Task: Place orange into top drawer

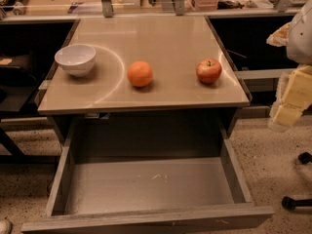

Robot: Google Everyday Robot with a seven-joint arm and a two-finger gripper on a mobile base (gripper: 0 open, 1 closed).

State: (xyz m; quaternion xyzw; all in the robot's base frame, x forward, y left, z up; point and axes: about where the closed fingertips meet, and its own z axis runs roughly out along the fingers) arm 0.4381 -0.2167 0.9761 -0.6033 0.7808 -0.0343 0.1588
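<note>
The orange (140, 73) sits on the beige tabletop (146, 38), near the middle of its front half. The top drawer (146, 186) below the table is pulled fully out toward me, and its scuffed grey bottom holds nothing. My gripper (290, 101), pale yellow, hangs at the right edge of the view, beyond the table's right side. It is well right of the orange and holds nothing that I can see.
A white bowl (75, 59) stands at the table's left. A red-yellow apple (208, 70) with a stem sits at the right front. Cluttered shelves run behind the table. Chair casters (295, 201) stand on the speckled floor at the lower right.
</note>
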